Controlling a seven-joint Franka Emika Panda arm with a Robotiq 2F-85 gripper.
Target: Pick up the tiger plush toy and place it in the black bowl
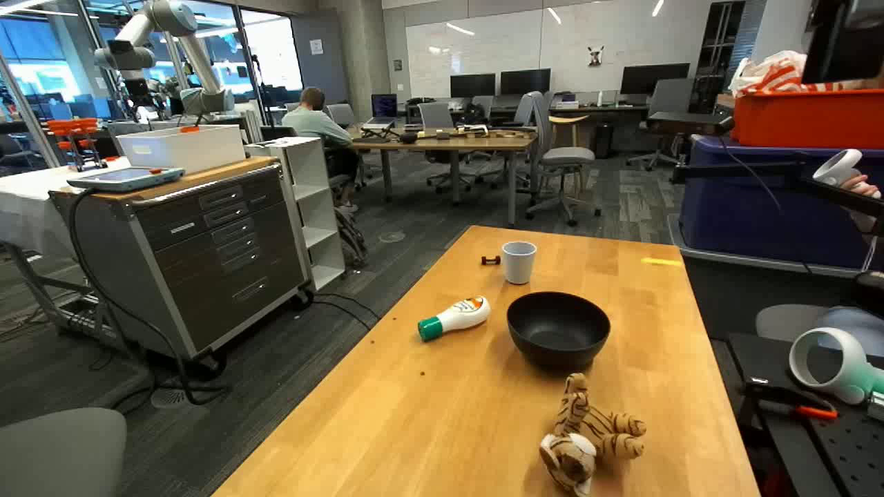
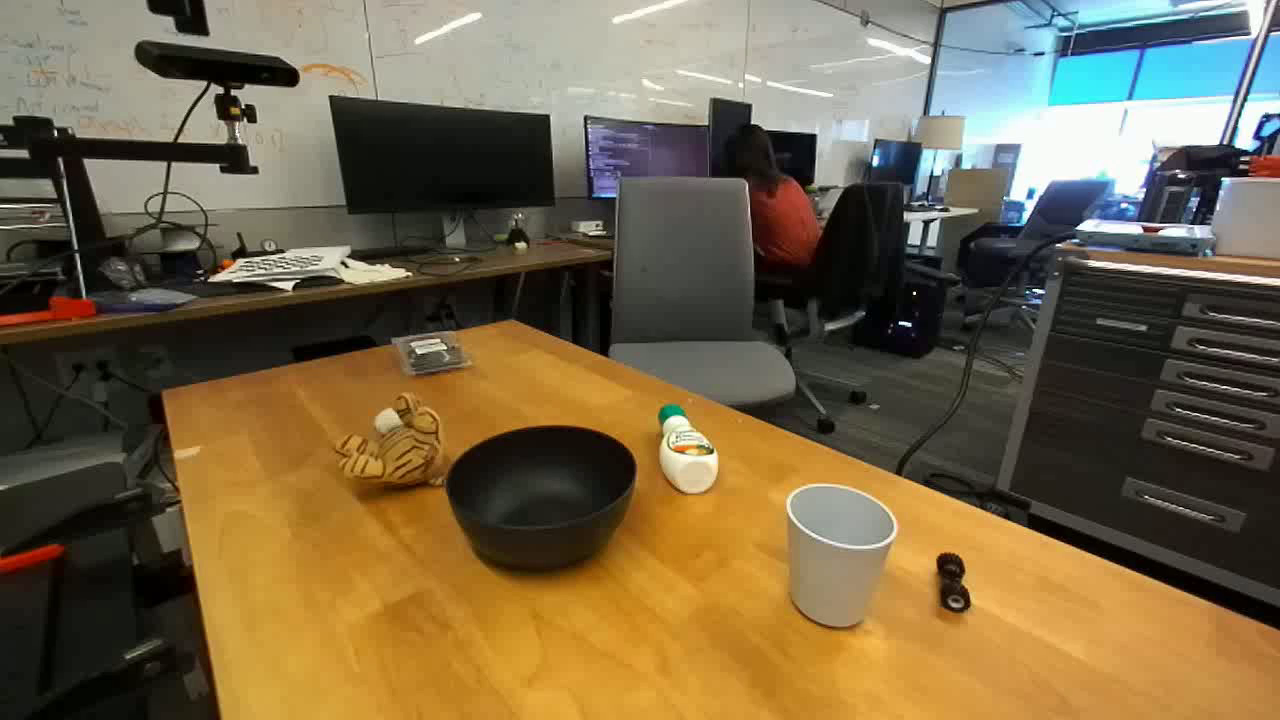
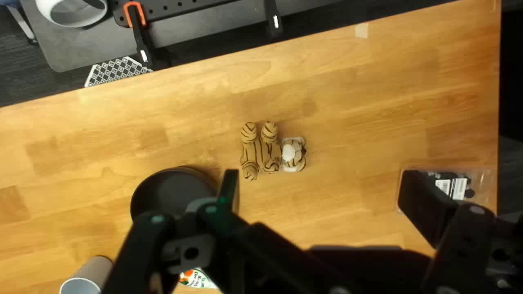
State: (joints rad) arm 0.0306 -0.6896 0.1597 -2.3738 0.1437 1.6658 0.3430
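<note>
The tiger plush toy (image 3: 261, 151) is tan with dark stripes and lies on the wooden table. It shows in both exterior views (image 1: 587, 435) (image 2: 400, 450), close to the black bowl. The black bowl (image 1: 558, 331) is upright and its inside looks empty. It also shows in the exterior view (image 2: 540, 500) and, partly hidden by a finger, in the wrist view (image 3: 169, 190). My gripper (image 3: 320, 188) shows in the wrist view and in the top right corner of the first exterior view. Its fingers are wide apart with nothing between them. It is above the table, and the toy appears just beyond the left fingertip.
A white bottle with a green cap (image 1: 456, 317) lies beside the bowl. A pale cup (image 2: 840, 555) and a small dark dumbbell-shaped piece (image 2: 952, 582) stand farther along. A clear plastic package (image 3: 470, 188) lies near the table's end. A side bench with clamps (image 3: 204, 28) runs along one edge.
</note>
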